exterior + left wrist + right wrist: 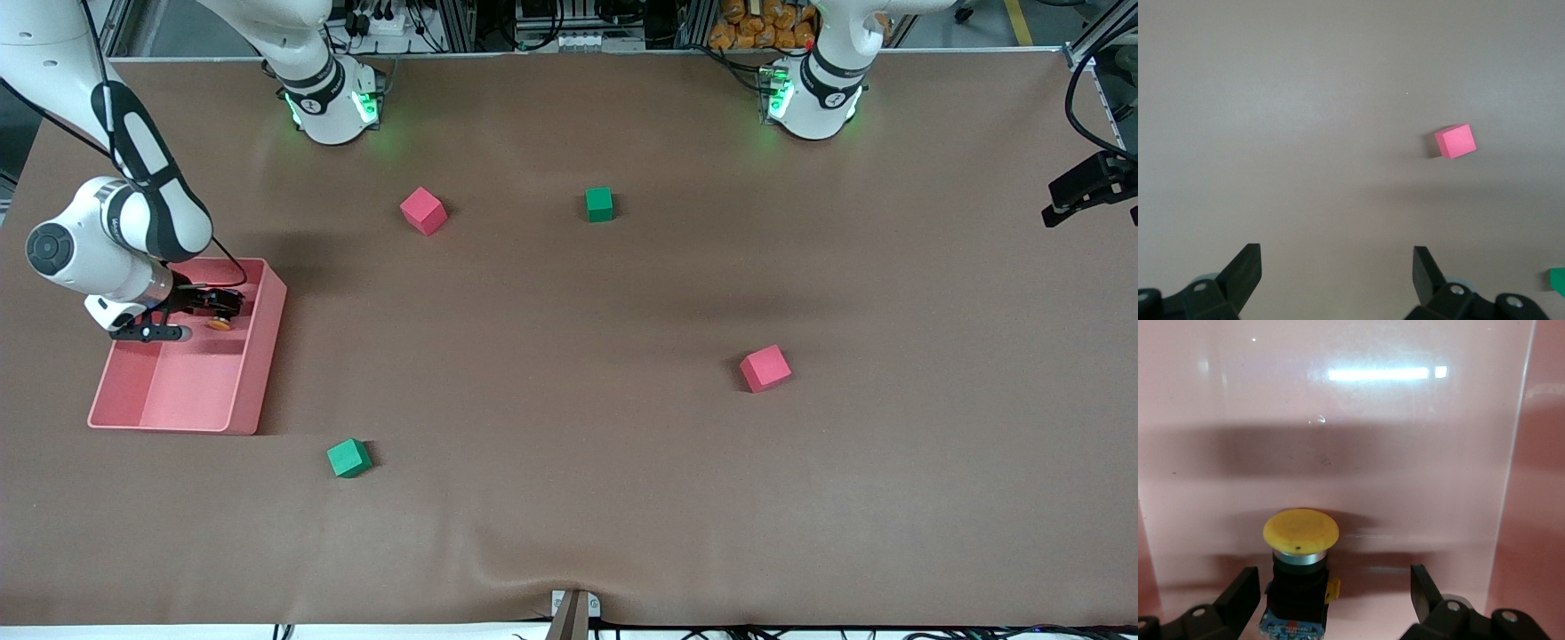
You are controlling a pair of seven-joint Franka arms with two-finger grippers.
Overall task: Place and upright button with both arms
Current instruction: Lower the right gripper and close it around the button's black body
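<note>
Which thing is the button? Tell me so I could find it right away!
Look for the pink tray at the right arm's end of the table. Inside it, between the open fingers of the right gripper, sits the button. It has a round yellow-orange cap on a black body, and it is smaller than the red and green cubes out on the table.

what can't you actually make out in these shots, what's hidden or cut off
- Button: its lower body is cut off by the right wrist view's edge; in the front view the right gripper covers most of it.
- Left gripper: partly cut off at the front view's right edge; only its fingertips show in the left wrist view.
- Pink bin: arm hides one corner.
</note>
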